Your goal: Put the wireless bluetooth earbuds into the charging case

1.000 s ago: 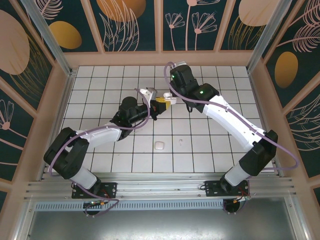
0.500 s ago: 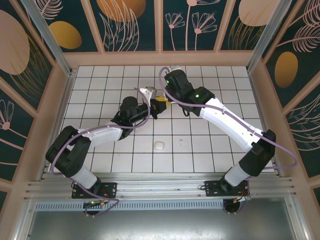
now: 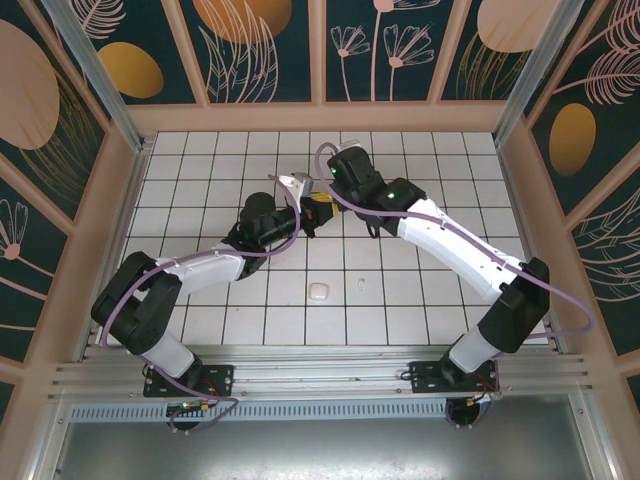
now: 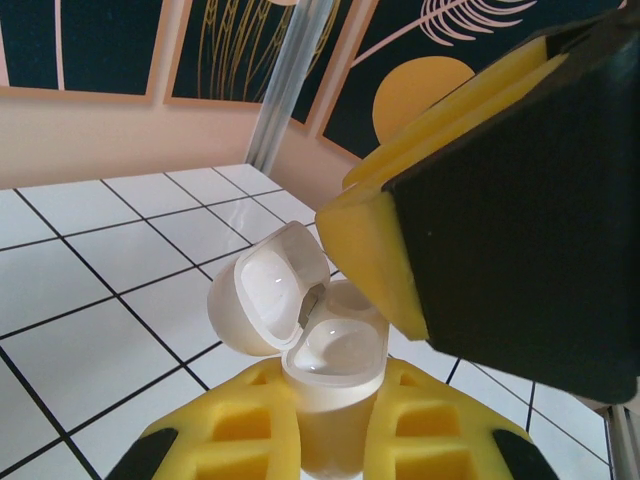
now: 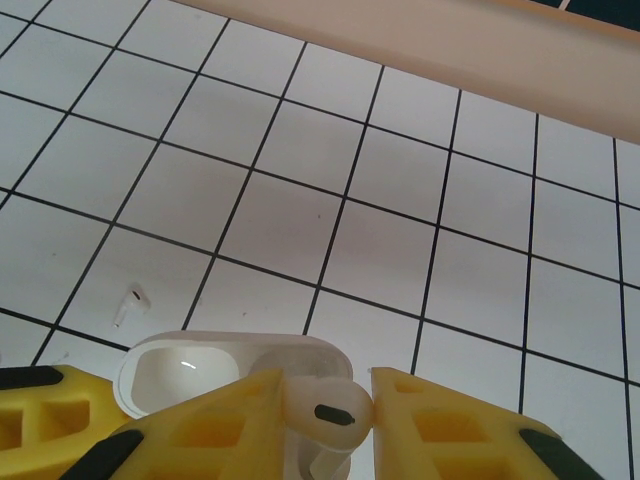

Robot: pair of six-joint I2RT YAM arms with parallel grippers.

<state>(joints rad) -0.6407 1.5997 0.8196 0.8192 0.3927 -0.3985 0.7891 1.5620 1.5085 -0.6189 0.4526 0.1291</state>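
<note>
The white charging case [image 4: 335, 350] stands upright between my left gripper's [image 4: 335, 405] yellow fingers, which are shut on its body. Its lid [image 4: 262, 300] is tipped open to the left and the cavities show. My right gripper [image 5: 328, 402] is shut on one white earbud [image 5: 325, 408], just above the open case [image 5: 195, 368]. In the left wrist view the right gripper's finger [image 4: 470, 200] hangs over the case's right side. In the top view the two grippers meet over the middle tiles, left gripper [image 3: 298, 197], right gripper [image 3: 322, 198], with the case [image 3: 292, 183] between them.
A second earbud [image 5: 130, 303] lies loose on a tile beyond the case. A closed white case [image 3: 318, 292] and another small white earbud [image 3: 361, 285] lie on the tiled floor nearer the arm bases. Wooden walls [image 3: 320, 117] ring the tiled floor.
My right gripper has come down with the earbud and now sits right over the open case. The left gripper has held the case still.
</note>
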